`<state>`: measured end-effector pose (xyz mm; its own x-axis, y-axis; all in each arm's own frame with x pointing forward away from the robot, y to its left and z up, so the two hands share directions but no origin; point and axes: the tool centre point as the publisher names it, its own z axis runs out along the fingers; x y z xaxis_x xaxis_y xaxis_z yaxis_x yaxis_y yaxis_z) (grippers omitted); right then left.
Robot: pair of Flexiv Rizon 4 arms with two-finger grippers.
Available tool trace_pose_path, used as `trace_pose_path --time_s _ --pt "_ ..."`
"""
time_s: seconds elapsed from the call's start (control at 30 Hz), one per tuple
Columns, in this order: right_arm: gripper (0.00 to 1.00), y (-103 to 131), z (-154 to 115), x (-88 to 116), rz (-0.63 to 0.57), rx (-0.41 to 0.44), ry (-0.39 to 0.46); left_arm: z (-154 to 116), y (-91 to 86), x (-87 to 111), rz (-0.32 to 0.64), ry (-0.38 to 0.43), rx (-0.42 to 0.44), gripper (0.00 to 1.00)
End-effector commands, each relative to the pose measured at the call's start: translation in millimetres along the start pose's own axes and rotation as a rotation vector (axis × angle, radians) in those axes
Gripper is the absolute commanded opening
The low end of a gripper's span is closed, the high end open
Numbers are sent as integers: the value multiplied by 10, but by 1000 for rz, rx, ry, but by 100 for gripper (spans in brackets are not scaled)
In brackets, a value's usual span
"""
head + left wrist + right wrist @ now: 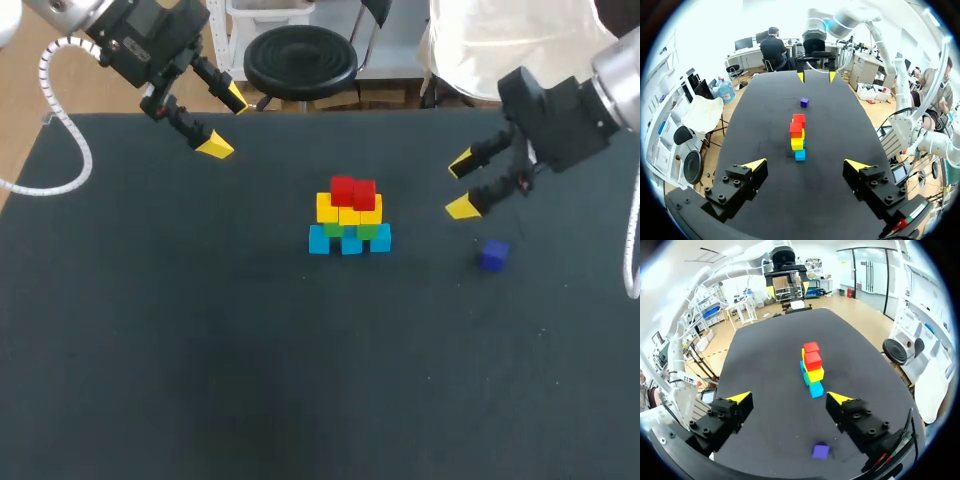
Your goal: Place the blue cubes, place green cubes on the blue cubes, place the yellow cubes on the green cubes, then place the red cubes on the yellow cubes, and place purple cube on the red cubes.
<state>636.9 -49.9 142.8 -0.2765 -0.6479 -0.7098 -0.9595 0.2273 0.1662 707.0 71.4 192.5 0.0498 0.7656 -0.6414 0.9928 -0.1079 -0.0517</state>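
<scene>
Jaws wide and empty on both arms, flanking the stack (349, 220). Blue, green, yellow and red tiers built. Remaining: purple cube (493, 255), loose on desk (200, 350) to stack's right, near right jaws.

You face a matt black, cloth-like table (150, 350). The stacked cubes (349, 218) and purple cube (493, 255) look smooth, like plastic. Your left gripper (225, 123) and right gripper (461, 187) are matt black with smooth yellow tips.
</scene>
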Motion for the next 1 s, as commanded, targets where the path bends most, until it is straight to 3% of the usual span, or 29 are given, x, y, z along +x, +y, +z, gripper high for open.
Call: trace_pose_path --time_s 0.03,0.2,0.33,0.43,0.5,0.67,1.0 --pt "100 59 -7 10 0 44 1 5 -6 9 3 -2 -2 100" --pt "100 59 -7 10 0 44 1 5 -6 9 3 -2 -2 100" --pt "100 57 -26 411 79 50 -18 5 -6 9 3 -2 -2 100" --pt "100 62 -122 710 107 35 -199 5 -6 9 3 -2 -2 100" --pt "100 47 -178 916 181 61 -233 5 -6 9 3 -2 -2 100" --pt "100 109 -240 1052 207 82 -222 5 -6 9 3 -2 -2 100" --pt "100 121 8 1377 170 89 -153 5 -6 9 3 -2 -2 100"
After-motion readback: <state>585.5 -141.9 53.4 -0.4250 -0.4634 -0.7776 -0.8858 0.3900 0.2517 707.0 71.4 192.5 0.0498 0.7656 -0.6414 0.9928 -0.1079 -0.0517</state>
